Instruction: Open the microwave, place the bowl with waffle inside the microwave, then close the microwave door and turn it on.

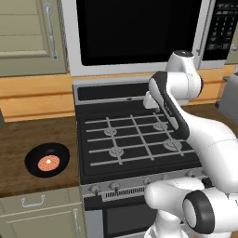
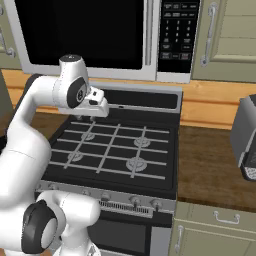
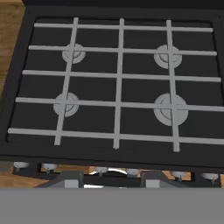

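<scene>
A simulated kitchen, described around the black gas stove, which sits in the middle of a wooden surface.

Directly above the stove hangs the microwave, silver-grey with a wide black window. The microwave door is shut, flush with the frame, so the first step of the task seems not yet begun. Its keypad panel lies at the right end, above the stove's right rear corner; a long bar handle appears to run down the door edge just beside the keypad.

Left of the stove, on the surface and apart from the stove's edge, rests the bowl, shallow and black, upright. The waffle lies flat in its middle, an orange disc. Nothing touches them.

The white arm rises in front of the stove and bends over it. Its end effector hangs above the grates, pointing down at the four burners, probably a resting pose before reaching up. Its two dark tips stand apart with nothing between them.

Right of the stove, a grey toaster-like appliance stands on the surface. Beige cabinet doors flank the microwave. The way up from the stove to the handle looks clear.
</scene>
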### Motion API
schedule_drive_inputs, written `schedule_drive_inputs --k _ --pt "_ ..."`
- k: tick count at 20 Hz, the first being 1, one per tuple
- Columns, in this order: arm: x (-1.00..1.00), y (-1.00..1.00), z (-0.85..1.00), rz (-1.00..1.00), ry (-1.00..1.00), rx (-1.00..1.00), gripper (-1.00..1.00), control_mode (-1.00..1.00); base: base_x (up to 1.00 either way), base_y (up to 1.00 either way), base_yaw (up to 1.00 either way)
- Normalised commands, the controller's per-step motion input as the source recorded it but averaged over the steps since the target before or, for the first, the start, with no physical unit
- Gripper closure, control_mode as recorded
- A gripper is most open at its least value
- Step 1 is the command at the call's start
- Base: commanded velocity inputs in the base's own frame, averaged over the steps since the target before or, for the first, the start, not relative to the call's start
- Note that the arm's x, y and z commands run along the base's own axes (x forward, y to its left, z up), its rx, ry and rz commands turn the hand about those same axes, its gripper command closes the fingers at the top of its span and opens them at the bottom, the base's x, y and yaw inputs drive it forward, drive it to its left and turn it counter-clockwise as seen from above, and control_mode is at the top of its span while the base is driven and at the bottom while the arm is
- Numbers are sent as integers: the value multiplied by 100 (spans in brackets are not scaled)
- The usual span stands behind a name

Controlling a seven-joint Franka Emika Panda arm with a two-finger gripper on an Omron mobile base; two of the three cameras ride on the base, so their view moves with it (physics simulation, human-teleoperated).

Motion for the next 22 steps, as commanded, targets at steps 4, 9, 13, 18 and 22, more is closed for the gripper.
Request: schedule_drive_inputs --k 4,9,13,18,22 --pt "0 -21 0 0 -2 10 -100 -100 0 0 0" --pt "-18 -34 40 -1 -40 11 -100 -100 0 0 0" --pt "-2 -54 96 -5 -45 4 -100 -100 0 0 0" --pt "0 -71 100 -8 -19 -1 -100 -100 0 0 0" --pt "1 -84 85 -13 -13 -18 -100 -100 0 0 0"
